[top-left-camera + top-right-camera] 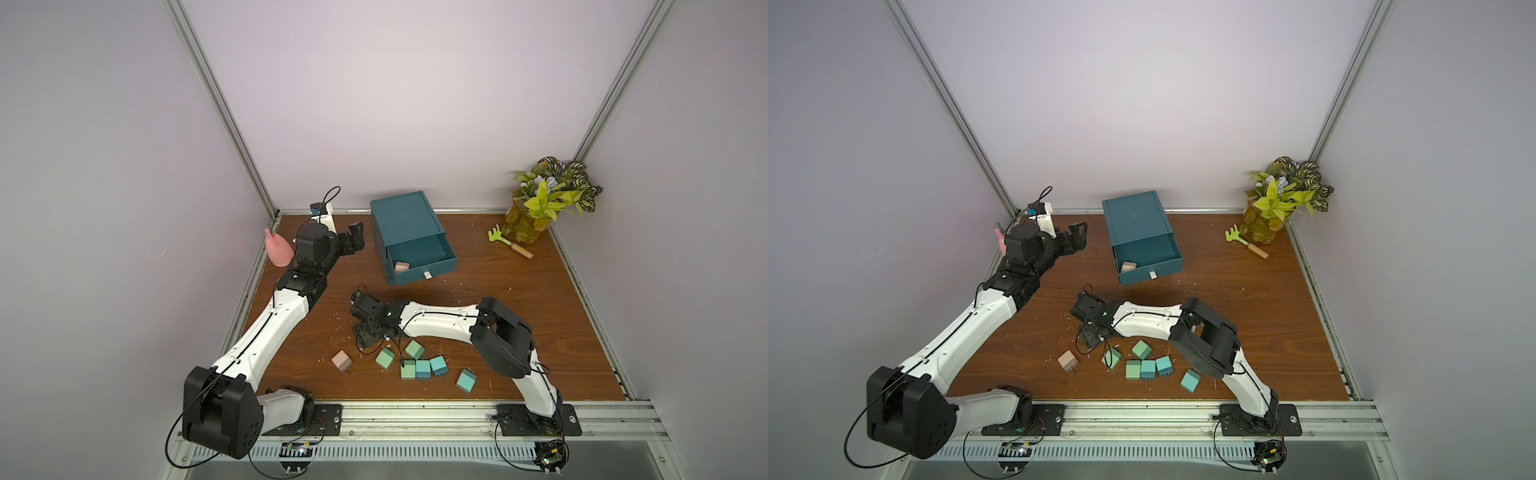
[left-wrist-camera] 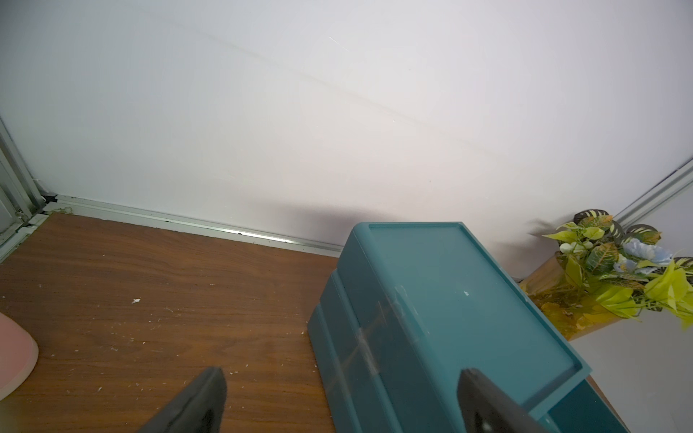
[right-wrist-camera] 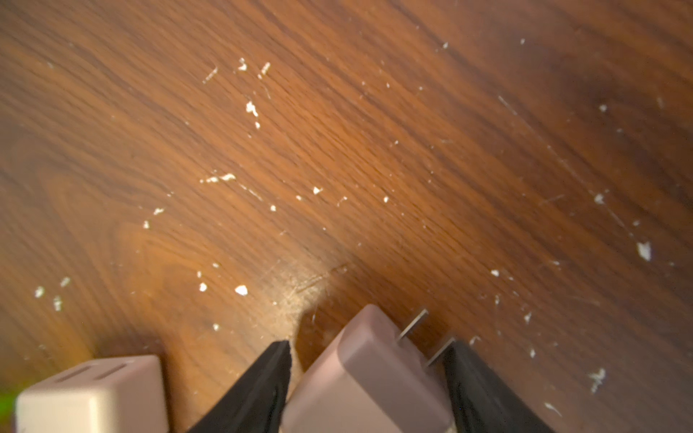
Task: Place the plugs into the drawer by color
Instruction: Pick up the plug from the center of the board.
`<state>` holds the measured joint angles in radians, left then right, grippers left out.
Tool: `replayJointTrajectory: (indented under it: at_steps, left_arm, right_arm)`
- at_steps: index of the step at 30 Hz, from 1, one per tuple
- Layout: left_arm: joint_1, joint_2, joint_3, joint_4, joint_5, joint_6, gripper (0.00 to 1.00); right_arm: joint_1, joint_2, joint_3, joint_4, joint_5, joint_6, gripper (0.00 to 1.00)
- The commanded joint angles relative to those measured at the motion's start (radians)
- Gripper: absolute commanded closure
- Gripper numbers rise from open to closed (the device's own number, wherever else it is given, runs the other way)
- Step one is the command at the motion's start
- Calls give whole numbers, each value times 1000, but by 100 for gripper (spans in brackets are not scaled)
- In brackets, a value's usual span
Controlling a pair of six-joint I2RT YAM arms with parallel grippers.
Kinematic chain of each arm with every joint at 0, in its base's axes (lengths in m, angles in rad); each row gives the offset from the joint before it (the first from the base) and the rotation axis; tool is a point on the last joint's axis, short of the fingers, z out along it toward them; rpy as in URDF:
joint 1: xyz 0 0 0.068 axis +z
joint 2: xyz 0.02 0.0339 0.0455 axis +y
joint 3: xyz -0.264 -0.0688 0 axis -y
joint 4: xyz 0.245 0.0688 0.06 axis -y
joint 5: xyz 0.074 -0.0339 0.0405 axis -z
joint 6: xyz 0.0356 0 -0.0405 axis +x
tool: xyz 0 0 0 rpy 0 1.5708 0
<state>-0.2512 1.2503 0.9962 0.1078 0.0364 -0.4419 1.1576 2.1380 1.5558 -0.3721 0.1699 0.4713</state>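
Note:
The dark teal drawer cabinet (image 1: 405,220) stands at the back of the table, and its side fills much of the left wrist view (image 2: 431,318). Its top drawer (image 1: 432,266) is pulled out with a pinkish-beige plug (image 1: 402,266) inside. My left gripper (image 1: 355,239) hangs open beside the cabinet's left side. My right gripper (image 3: 369,348) is shut on a pinkish-beige plug (image 3: 367,375), prongs outward, just above the wood. Another pinkish plug (image 1: 341,360) lies on the table. Mint green plugs (image 1: 385,357) and blue-teal plugs (image 1: 438,365) cluster near the front.
A pink spray bottle (image 1: 277,249) stands at the back left behind my left arm. A plant in a yellow jar (image 1: 536,216) and a small green rake (image 1: 509,243) sit at the back right. White flecks dot the wooden table (image 1: 519,324).

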Motion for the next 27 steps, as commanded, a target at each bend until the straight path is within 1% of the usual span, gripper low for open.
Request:
replayJointTrajectory:
  at_steps: [1,6,11,14,17,19,27]
  left_arm:
    - [6,-21,-5,10,3,-6,8]
    - [5,-23,-5,13,9,-9,7]
    - [6,-23,-4,12,12,-11,8]
    - [5,-24,-5,13,13,-10,7]
    - [6,-24,-5,14,14,-11,7]
    - [6,-25,-5,15,14,-11,7]
    - [6,-25,-6,14,13,-12,8]
  right_arm:
    - [0,-36,0,-32,78,-9,26]
    - [-1,-64,-25,-34,111,-2,21]
    - [-1,-83,-40,-43,119,3,21]
    - [-2,-109,-61,-36,117,10,22]
    - [-4,-130,-77,-27,106,18,29]
    - [-4,-136,-84,-8,96,15,31]
    - [-13,-77,-65,18,65,12,36]
